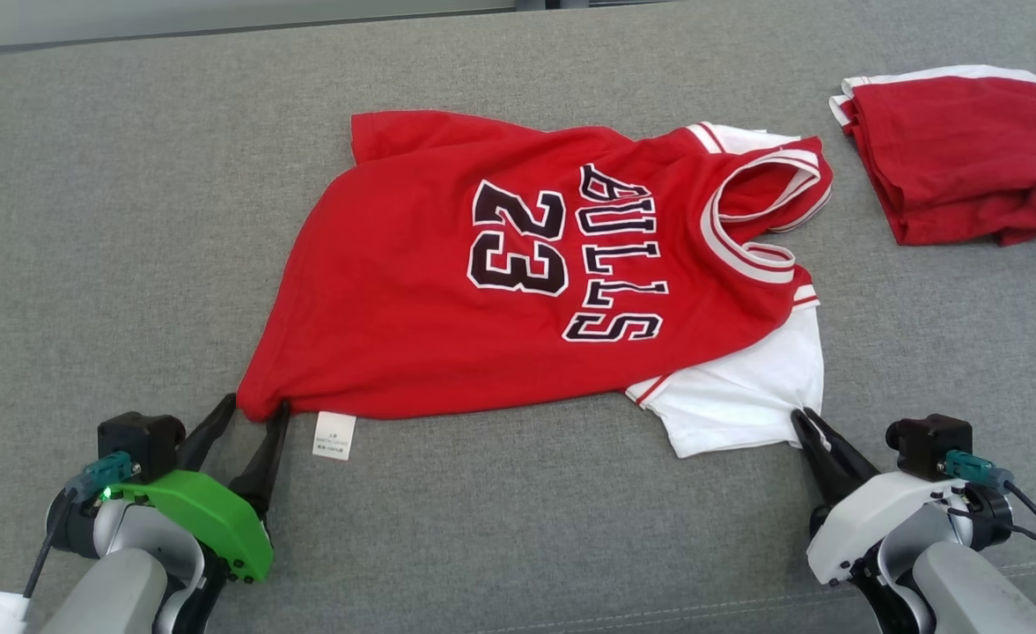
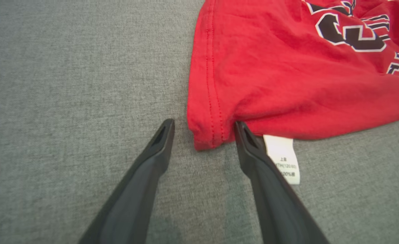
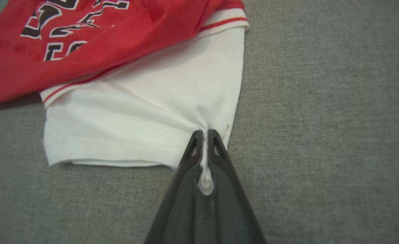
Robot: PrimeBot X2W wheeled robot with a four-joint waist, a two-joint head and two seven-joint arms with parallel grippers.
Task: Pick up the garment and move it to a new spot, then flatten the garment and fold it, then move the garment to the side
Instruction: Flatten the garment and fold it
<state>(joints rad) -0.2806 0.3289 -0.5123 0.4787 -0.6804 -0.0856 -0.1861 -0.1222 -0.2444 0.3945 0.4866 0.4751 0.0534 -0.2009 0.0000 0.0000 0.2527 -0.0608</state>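
Jersey sleeve [image 3: 145,115] pinched between right fingers [image 3: 228,189]

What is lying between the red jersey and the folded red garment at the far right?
Nothing: in the head view, the grey surface is bare between the red jersey and the folded red garment.
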